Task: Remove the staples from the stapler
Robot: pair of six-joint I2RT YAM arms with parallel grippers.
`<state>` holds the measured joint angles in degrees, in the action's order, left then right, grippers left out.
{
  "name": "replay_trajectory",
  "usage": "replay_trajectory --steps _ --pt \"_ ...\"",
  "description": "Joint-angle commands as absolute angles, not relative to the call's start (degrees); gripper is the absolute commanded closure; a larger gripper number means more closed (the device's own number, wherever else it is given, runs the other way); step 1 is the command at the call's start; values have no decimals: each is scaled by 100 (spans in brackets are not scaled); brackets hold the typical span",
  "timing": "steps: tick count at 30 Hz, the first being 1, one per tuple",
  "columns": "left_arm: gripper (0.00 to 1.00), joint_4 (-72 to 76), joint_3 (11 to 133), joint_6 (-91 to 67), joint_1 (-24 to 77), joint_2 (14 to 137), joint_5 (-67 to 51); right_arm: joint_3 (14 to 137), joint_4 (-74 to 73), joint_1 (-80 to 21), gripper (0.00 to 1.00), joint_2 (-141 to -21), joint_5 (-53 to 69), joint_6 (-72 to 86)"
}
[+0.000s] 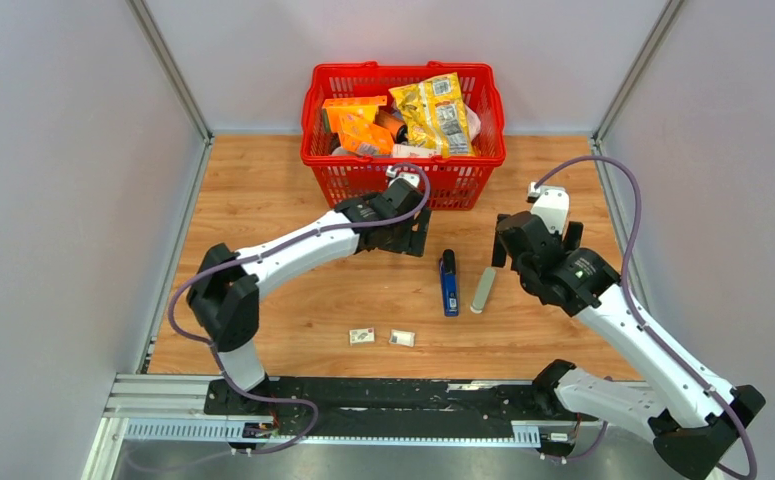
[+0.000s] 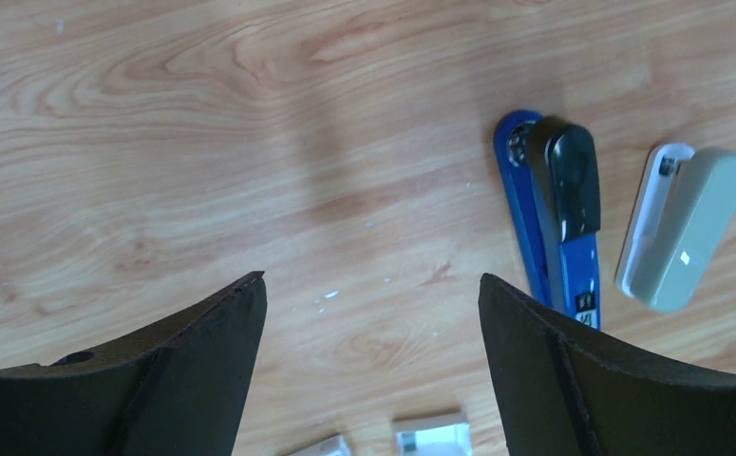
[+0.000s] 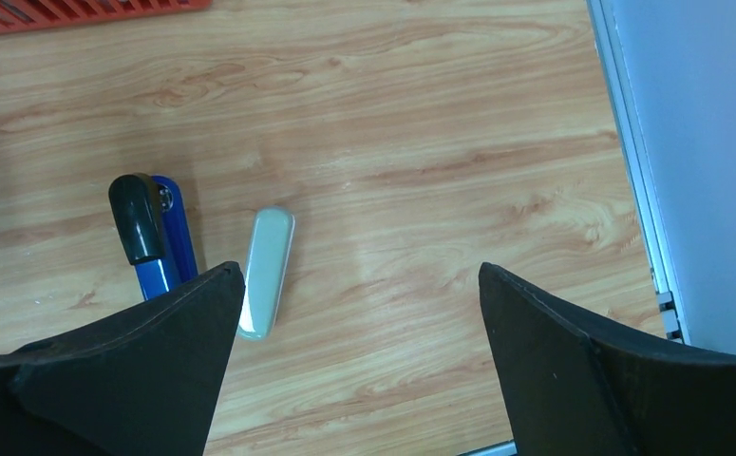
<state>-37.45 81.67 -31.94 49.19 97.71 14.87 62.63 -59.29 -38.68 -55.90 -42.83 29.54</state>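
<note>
Filling a grey-walled booth, the wooden table point(image 1: 283, 300) carries a red basket point(image 1: 403, 182) at its far edge, stuffed with snack packets point(image 1: 433, 115). The stapler point(image 1: 449, 283) lies flat mid-table, just beside a pale grey case point(image 1: 482, 290). The left end effector point(image 2: 373, 285) and right end effector point(image 3: 359, 271) hover spread, holding nothing.

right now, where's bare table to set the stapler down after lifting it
Bare wood lies left of the red basket along the left wall, and right of the grey object toward the right wall. The middle is crowded: the stapler, grey object and two white tags lie close.
</note>
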Motion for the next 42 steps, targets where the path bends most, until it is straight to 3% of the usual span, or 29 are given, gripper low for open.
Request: replay_trajectory --steps 1,16,42 --pt "11 -3577 8814 -3849 5097 10308 1705 6039 -5783 -3718 0 -5388 -4149 3384" --pt "9 -3867 10353 -4227 5555 11874 1898 5827 -5818 -3674 0 -4957 -3946 3542" --pt "10 -4579 11197 -4895 5853 12981 2320 5678 -5853 -3674 0 -4623 -3691 3472"
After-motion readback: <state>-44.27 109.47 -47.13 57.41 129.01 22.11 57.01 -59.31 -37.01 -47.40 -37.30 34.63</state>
